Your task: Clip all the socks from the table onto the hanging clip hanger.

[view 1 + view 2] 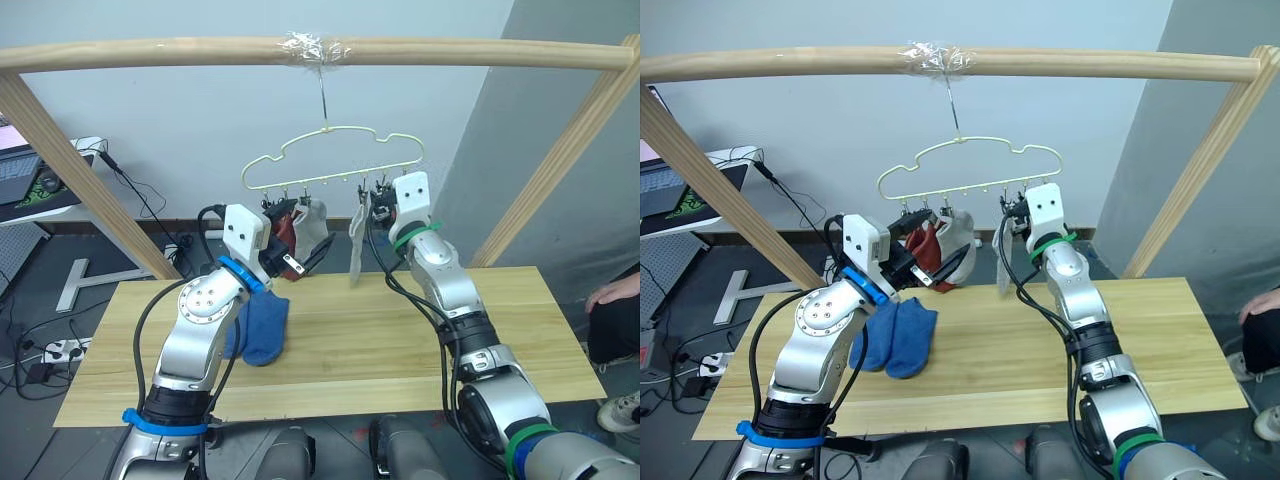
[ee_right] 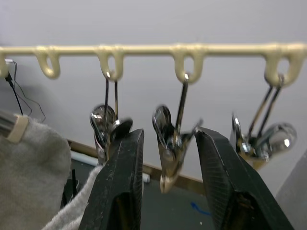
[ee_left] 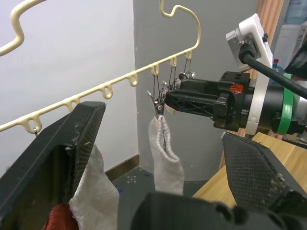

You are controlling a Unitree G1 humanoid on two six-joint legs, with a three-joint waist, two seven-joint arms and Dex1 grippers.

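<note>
The pale-yellow clip hanger (image 1: 330, 158) hangs by its hook from the pole. On its clips hang a brick red sock (image 1: 283, 226), a light grey sock (image 1: 313, 224) and a second grey sock (image 1: 357, 240). Two blue socks (image 1: 898, 336) lie side by side on the table (image 1: 420, 340), at its left. My left gripper (image 1: 308, 258) is open and empty, right in front of the red and grey socks. My right gripper (image 2: 168, 135) is open up at the clip row, its fingers either side of an empty clip (image 2: 171, 143), beside the clip holding the second grey sock.
A round wooden pole frame (image 1: 180, 52) spans the scene, with slanted posts at left (image 1: 80, 170) and right (image 1: 560, 160). A desk with a laptop (image 1: 20, 175) and floor cables stand at left. A person (image 1: 615, 300) sits at the far right.
</note>
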